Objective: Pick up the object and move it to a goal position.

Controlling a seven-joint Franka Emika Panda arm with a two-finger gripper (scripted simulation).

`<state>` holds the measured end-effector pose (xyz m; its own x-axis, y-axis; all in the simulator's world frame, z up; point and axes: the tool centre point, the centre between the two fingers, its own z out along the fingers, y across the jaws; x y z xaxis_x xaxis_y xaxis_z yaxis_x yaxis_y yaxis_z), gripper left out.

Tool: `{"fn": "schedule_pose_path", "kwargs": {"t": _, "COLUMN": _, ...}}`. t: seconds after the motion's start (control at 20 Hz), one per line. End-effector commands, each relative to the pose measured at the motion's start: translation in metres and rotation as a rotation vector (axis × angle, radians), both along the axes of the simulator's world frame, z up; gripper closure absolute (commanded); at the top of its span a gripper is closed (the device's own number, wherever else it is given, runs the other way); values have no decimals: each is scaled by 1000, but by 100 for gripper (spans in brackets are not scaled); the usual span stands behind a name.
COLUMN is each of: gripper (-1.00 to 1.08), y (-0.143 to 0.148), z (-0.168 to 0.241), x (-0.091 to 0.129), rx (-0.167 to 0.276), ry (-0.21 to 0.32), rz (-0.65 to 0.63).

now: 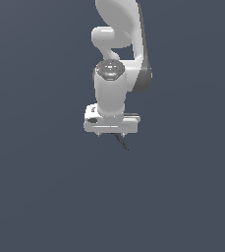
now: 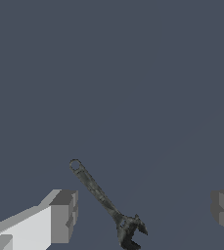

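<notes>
Surface (image 1: 45, 197) plain dark grey-blue, gripper (image 2: 143, 215) spread wide apart, small dark wrench-like object (image 2: 106, 202) between its fingers

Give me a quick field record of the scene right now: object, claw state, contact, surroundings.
object: small dark wrench, ring end away from the claw, jaw end wider
claw: open, fingers spread wide apart
contact: none visible; wrench sits between the fingers, touching neither
exterior view: wrench shows just below the claw
surroundings: plain dark grey surface
goal marker: none visible
</notes>
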<state>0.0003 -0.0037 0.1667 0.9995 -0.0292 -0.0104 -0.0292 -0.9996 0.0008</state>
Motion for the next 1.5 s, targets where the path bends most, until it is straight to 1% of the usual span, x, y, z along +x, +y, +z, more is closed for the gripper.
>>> {"fn": "schedule_pose_path", "kwargs": {"t": 0.0, "gripper": -92, "y": 0, "z": 0, "x": 0, "rx": 0, "ry": 0, "rz": 0}}
{"fn": "schedule_pose_path", "kwargs": {"t": 0.45, "gripper": -92, "y": -3, "z": 4, "x": 3, "rx": 23, "ry": -8, "rz": 1}}
{"fn": "schedule_pose_path", "kwargs": {"t": 0.85, "gripper": -92, "y": -2, "z": -2, "x": 0, "rx": 20, "ry": -8, "rz": 25}}
{"fn": "schedule_pose_path", "kwargs": {"t": 1.15, "gripper": -92, "y": 1, "z": -20, "x": -11, "rx": 14, "ry": -8, "rz": 107}}
{"fn": "schedule_pose_path", "kwargs": {"t": 1.45, "gripper": -92, "y": 7, "z": -50, "x": -33, "rx": 6, "ry": -8, "rz": 250}}
